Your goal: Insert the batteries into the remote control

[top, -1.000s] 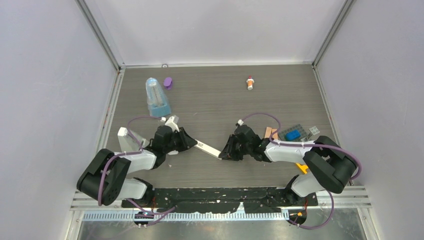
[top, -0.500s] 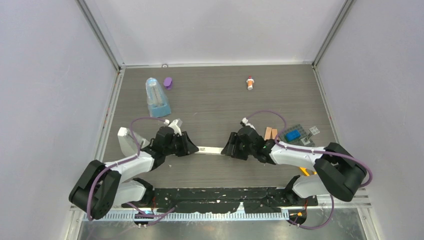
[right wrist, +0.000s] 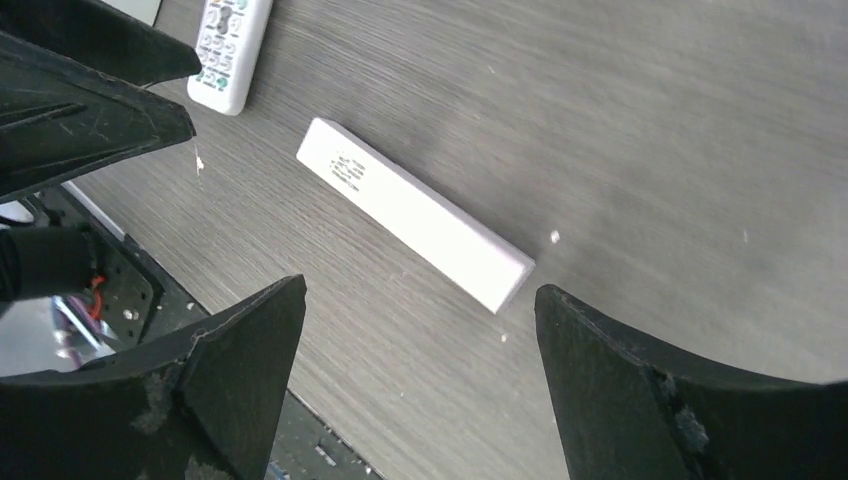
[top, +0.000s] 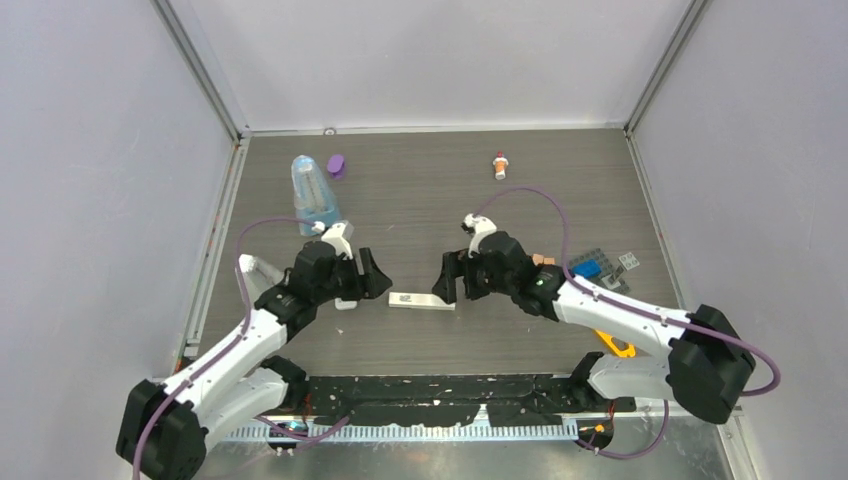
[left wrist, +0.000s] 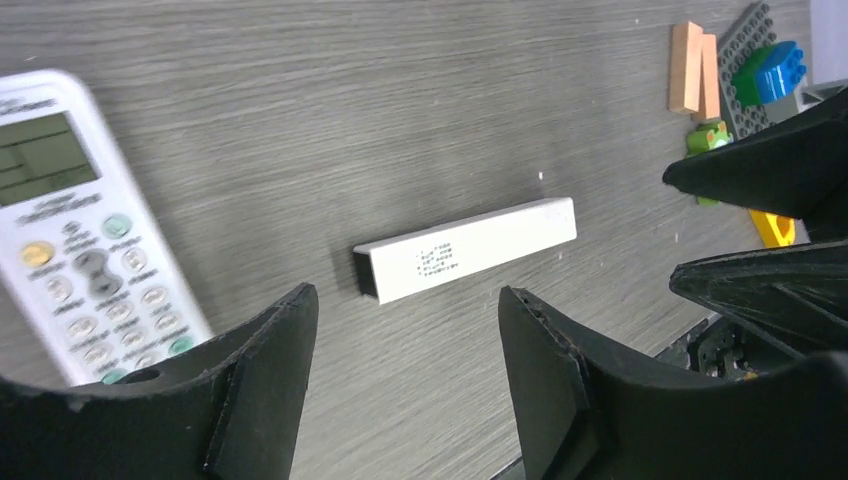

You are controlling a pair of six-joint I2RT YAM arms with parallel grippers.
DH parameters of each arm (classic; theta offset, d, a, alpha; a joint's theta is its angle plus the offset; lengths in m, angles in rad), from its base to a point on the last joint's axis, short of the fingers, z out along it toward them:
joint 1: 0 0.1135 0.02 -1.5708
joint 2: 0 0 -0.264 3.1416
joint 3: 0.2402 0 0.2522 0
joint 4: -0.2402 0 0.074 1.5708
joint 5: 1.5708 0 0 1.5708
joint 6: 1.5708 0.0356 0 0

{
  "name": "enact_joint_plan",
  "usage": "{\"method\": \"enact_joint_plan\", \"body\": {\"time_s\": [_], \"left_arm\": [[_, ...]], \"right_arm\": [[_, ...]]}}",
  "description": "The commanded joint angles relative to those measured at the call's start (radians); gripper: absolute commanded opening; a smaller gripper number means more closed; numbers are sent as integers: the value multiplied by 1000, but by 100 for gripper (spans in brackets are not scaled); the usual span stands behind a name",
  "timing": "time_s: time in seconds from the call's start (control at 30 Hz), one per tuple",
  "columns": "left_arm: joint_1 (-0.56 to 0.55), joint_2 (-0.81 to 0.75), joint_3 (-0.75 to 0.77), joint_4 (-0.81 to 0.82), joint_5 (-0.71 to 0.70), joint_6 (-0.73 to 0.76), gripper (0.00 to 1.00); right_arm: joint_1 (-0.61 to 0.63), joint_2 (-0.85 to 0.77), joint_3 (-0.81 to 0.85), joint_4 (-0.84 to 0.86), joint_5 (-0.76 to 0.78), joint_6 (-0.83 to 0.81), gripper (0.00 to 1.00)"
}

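While left tool (left wrist: 405, 295) and right tool (right wrist: 420, 290) agape, remote control (left wrist: 90, 235) lengthwise away from left tool, screen farthest.

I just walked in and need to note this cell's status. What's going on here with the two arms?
Both arms reach over the near middle of the table. The left end effector and the right end effector stand open, facing each other. A plain white bar lies flat on the table between them, and neither holds it. The remote control lies face up, buttons showing, beside the left end effector, untouched. Nothing is being loaded into it at this moment.
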Motion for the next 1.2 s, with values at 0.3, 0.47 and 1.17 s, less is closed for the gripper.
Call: {"method": "enact_joint_plan", "body": {"time_s": [0.3, 0.47, 1.17], "left_arm": [[-1, -349, 41, -297, -346, 2, 75], [-1, -429, 51, -341, -394, 10, 79], [-1, -528, 102, -429, -426, 20, 82]], "right_arm": [[212, 473, 397, -268, 223, -677, 84], [226, 532, 430, -271, 208, -712, 81], [228, 594, 556, -205, 152, -380, 26]]}}
